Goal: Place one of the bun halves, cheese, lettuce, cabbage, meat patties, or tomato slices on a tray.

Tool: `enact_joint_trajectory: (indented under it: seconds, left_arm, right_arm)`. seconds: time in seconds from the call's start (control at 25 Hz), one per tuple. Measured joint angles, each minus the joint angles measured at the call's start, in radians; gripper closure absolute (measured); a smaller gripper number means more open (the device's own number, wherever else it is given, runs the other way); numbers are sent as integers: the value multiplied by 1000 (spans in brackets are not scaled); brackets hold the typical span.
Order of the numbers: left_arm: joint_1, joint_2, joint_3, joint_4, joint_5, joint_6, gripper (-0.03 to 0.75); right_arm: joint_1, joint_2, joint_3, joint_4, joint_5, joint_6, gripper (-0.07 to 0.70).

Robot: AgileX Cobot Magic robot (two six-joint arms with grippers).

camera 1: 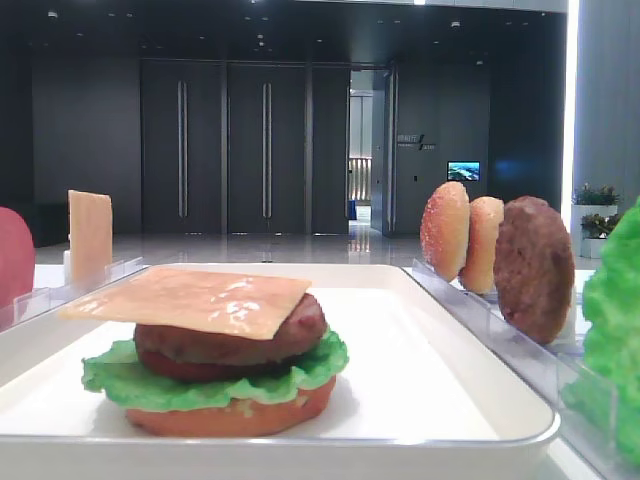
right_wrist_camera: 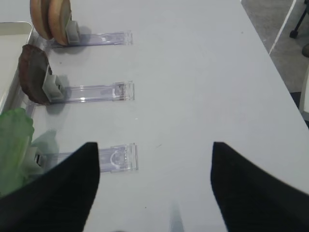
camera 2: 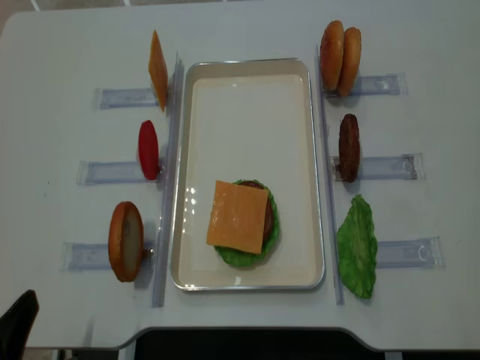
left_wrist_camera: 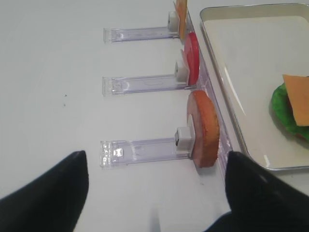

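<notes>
White bench is lying under everything you are working with, and the tray is sitting in its middle. On the tray's near end a burger is building up: a bun base, lettuce, a meat patty, and the cheese lying flat on top. So the cheese step is looking done to me. Waiting in the racks are a bun half, a tomato slice and a spare cheese slice on your left, two bun halves, a patty and a lettuce leaf on your right. Your left pincer is hanging released and empty near the bun half; your right pincer is only partly open, grasping nothing.
</notes>
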Motion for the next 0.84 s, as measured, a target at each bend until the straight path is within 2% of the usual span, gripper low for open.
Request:
enact_joint_trajectory:
  seconds: [0.28, 0.84]
  left_arm:
    - [0, 0, 0, 0, 0, 0, 91]
    - [0, 0, 0, 0, 0, 0, 299]
  right_arm:
    - [0, 0, 0, 0, 0, 0, 165]
    - [0, 0, 0, 0, 0, 0, 165]
